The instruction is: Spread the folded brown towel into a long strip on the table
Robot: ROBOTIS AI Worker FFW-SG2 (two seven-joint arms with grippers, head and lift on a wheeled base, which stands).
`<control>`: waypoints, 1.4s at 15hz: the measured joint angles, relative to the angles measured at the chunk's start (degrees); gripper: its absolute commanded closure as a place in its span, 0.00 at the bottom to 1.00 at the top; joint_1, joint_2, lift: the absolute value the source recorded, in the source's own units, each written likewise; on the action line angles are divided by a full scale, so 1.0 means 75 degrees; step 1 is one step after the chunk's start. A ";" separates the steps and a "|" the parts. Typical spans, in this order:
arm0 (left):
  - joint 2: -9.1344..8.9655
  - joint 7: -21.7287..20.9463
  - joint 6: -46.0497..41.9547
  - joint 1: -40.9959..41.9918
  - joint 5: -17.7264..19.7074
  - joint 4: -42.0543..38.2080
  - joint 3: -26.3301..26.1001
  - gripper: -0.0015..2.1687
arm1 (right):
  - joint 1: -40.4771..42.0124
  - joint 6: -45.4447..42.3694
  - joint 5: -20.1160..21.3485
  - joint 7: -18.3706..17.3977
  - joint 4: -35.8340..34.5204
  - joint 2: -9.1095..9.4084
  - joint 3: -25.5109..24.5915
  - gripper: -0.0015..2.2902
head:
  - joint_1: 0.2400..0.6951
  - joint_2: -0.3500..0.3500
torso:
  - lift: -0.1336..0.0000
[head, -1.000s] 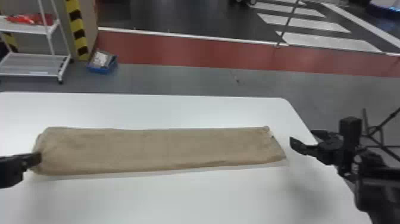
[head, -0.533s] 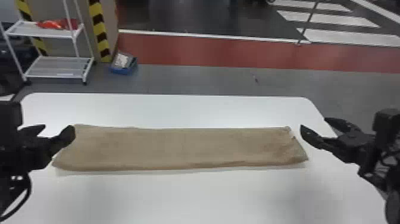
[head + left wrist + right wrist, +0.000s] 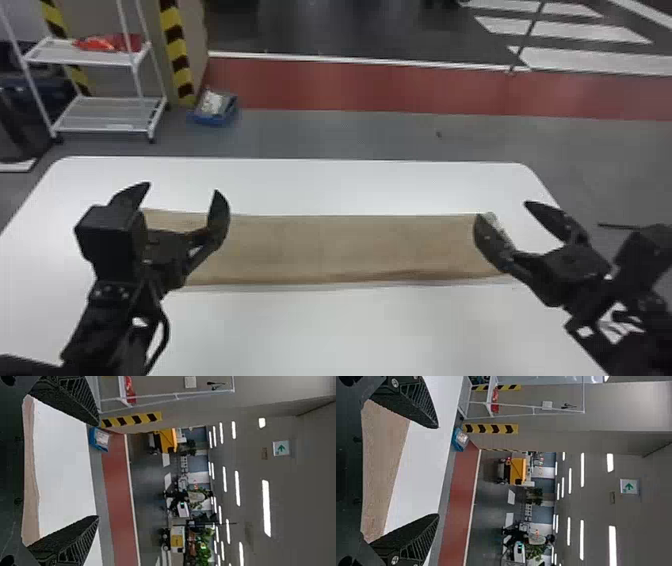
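Note:
In the head view my left gripper (image 3: 183, 204) stands open above the left end of the brown towel (image 3: 340, 247), which lies as a long flat strip across the table. My right gripper (image 3: 505, 225), also open, is over the strip's right end. In the left wrist view the left gripper (image 3: 98, 471) has its fingers wide apart, with the towel (image 3: 30, 475) beyond them. The right wrist view has the right gripper (image 3: 438, 471) spread likewise, the towel (image 3: 381, 467) behind. Nothing is held by either. Part of the towel's left end is hidden behind the left gripper.
The white table (image 3: 350, 330) extends in front of and behind the towel. Past its far edge, on the floor, are a white wire shelf (image 3: 105, 115) and a blue box (image 3: 212, 117) at the left.
The left gripper has come up from the left edge, inward over the towel's left end. The right gripper has moved inward to the towel's right end. The head view has shifted; the towel keeps its shape.

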 measured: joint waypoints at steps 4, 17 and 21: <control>-0.0038 0.0062 -0.1746 0.0044 -0.0205 0.0753 -0.0495 0.02 | 0.1386 -0.1253 -0.0518 -0.0775 -0.0704 0.0306 0.0754 0.04 | 1.00 0.28 | 0.15; -0.0050 -0.0006 -0.1015 0.0795 -0.0075 0.0028 0.0581 0.04 | 0.2034 -0.1601 -0.0482 -0.1786 -0.0946 0.0455 0.1666 0.04 | 1.00 0.47 | 0.15; -0.0059 -0.0010 -0.1024 0.0805 -0.0075 0.0025 0.0571 0.04 | 0.2002 -0.1600 -0.0478 -0.1814 -0.0939 0.0455 0.1664 0.04 | 1.00 0.47 | 0.15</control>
